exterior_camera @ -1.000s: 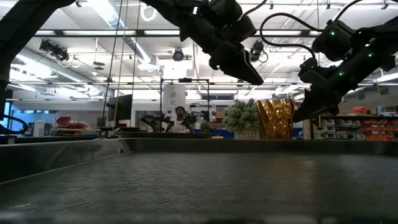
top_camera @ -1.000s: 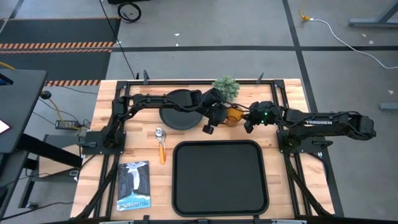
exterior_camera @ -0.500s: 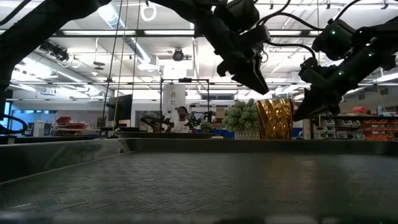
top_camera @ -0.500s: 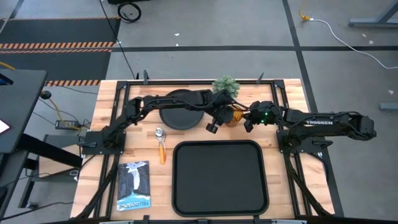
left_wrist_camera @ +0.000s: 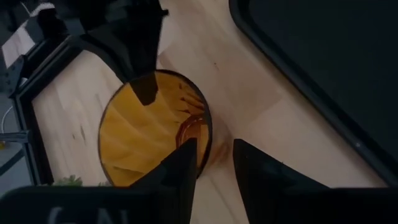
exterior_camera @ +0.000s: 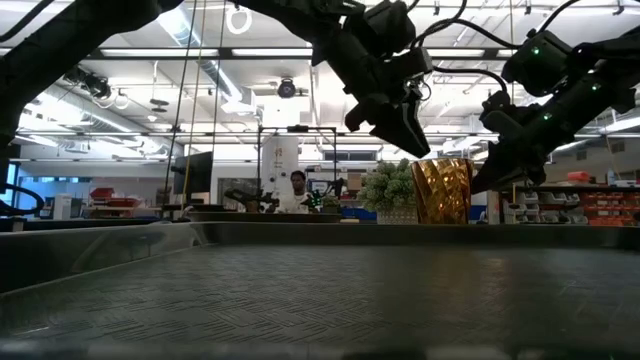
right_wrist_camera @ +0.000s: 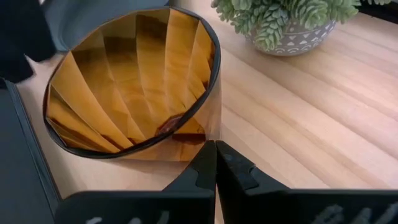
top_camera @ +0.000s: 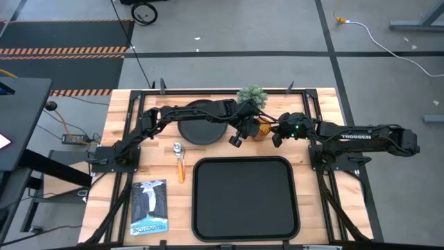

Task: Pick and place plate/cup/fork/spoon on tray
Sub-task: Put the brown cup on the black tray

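the left gripper (left_wrist_camera: 214, 165) hangs open straddling the cup (left_wrist_camera: 152, 127) rim behind the empty tray (top_camera: 244, 198), probably lining up a grab (right gripper (right_wrist_camera: 214, 163) sits closed just beside it).

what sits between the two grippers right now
The cup, seen in the high view: the left gripper is on one side, the right gripper on the other. The left wrist view shows one finger inside its rim.
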`<state>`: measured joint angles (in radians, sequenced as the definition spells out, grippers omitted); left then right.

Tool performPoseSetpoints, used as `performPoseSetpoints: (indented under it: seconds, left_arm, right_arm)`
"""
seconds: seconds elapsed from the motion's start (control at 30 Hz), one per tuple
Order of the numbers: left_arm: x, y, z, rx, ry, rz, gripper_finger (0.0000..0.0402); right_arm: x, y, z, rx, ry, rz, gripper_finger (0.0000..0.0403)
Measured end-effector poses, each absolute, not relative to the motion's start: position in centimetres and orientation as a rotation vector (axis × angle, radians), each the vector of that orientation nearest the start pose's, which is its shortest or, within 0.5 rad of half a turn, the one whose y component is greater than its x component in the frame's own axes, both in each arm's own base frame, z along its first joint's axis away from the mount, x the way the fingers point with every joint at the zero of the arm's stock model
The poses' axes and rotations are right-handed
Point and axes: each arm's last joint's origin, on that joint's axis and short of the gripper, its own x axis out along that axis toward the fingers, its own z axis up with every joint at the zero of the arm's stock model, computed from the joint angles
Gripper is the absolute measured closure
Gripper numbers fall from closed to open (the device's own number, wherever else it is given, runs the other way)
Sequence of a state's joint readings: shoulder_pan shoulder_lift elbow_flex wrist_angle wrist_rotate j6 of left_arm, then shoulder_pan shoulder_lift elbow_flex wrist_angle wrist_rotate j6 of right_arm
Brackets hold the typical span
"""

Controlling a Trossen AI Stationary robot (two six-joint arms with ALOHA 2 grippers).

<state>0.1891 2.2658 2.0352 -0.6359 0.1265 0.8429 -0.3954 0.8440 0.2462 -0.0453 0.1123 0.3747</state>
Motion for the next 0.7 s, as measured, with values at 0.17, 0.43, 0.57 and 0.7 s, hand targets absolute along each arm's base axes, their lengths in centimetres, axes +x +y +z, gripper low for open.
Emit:
performPoseSetpoints:
  seconds: [0.17,0.43,0.57,0.7]
  left_arm:
    - [49.8,9.4,22.8,0.665,0.824,-0.307,0.0296]
    - [49.9,9.4,22.1,0.675,0.841,-0.321,0.0315]
    - [49.9,9.5,22.1,0.676,0.837,-0.319,0.0333]
    - [49.9,9.5,22.1,0.675,0.84,-0.32,0.0358]
  right_arm:
    - [14.5,-6.4,15.5,0.444,0.537,-0.605,0.0396]
    - [14.5,-6.4,15.5,0.444,0.537,-0.605,0.0396]
    - [14.5,-6.4,15.5,0.444,0.538,-0.605,0.0396]
    - [14.5,-6.4,15.5,0.442,0.539,-0.604,0.0396]
